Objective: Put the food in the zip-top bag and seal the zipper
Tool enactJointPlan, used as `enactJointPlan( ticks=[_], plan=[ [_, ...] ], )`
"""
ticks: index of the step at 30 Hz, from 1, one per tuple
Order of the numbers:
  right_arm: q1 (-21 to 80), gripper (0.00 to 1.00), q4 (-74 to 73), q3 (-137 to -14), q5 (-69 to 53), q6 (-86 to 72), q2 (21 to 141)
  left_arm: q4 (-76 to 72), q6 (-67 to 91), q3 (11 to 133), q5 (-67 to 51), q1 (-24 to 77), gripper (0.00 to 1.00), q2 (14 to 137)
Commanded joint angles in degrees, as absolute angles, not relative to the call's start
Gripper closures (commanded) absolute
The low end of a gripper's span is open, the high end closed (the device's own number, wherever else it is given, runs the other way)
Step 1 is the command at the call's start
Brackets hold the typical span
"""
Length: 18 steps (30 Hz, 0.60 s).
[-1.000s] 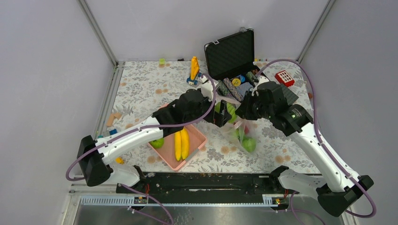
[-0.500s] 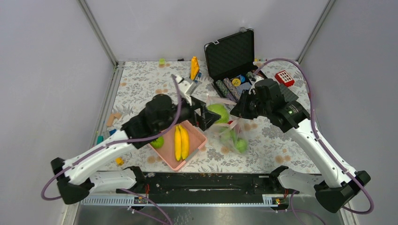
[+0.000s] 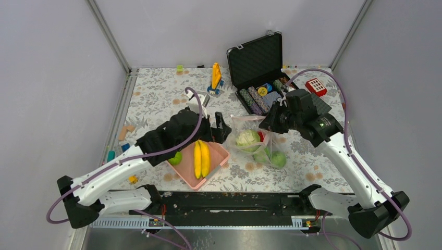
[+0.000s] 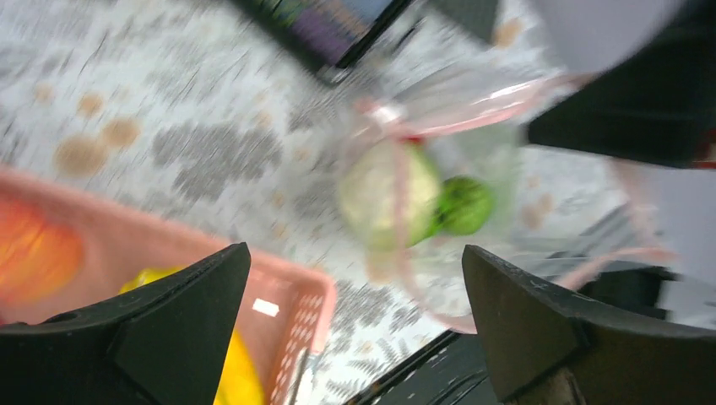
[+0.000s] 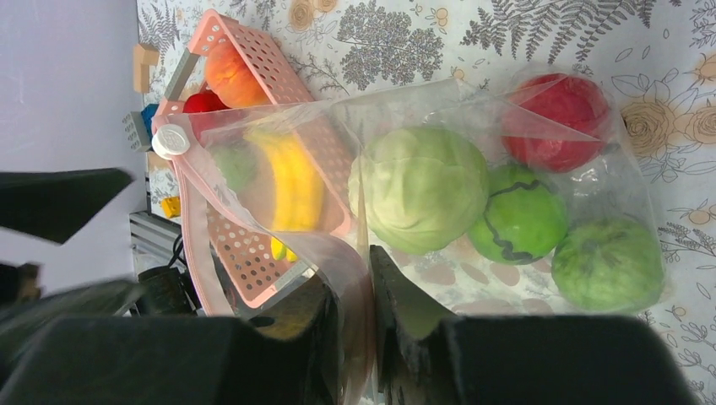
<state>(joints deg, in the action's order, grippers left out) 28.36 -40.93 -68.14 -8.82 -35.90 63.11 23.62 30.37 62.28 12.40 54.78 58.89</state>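
The clear zip-top bag (image 3: pixel 260 148) lies on the table right of the pink basket (image 3: pixel 219 151). It holds a pale cabbage (image 3: pixel 247 139), two green fruits (image 3: pixel 279 159) and a red apple (image 5: pixel 557 118). My right gripper (image 3: pixel 267 124) is shut on the bag's pinkish zipper strip (image 5: pixel 190 219) and holds the mouth up; in the right wrist view the film sits pinched between the fingers (image 5: pixel 359 312). My left gripper (image 3: pixel 221 127) is open and empty, between basket and bag mouth. Bananas (image 3: pixel 200 159), an orange (image 5: pixel 228 72) and another apple (image 5: pixel 201 101) lie in the basket.
A green fruit (image 3: pixel 174 158) lies in the basket's left side. An open black case (image 3: pixel 255 62) with poker chips stands at the back. A red box (image 3: pixel 316 86), a yellow toy (image 3: pixel 215 75) and small blocks (image 3: pixel 125 132) lie around.
My left gripper drew back toward the basket. The cabbage now lies inside the bag. The right gripper kept its hold.
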Motion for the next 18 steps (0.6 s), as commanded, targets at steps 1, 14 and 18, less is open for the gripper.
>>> enactJointPlan(
  ticks=[1,14,18],
  plan=[
    [27.5,0.78,-39.2,-67.3,-10.4,-35.6,61.3,35.8,38.8,59.4,19.8,51.6,0.01,59.1],
    [27.2,0.78,-37.5,-65.5,-11.9,-34.1,61.4,30.1,43.8,44.1,12.9,41.8,0.01,61.4],
    [27.1,0.78,-37.5,-64.9,-10.8,-33.6,61.2,27.2,44.6,42.6,11.6,41.6,0.02,65.9]
  ],
)
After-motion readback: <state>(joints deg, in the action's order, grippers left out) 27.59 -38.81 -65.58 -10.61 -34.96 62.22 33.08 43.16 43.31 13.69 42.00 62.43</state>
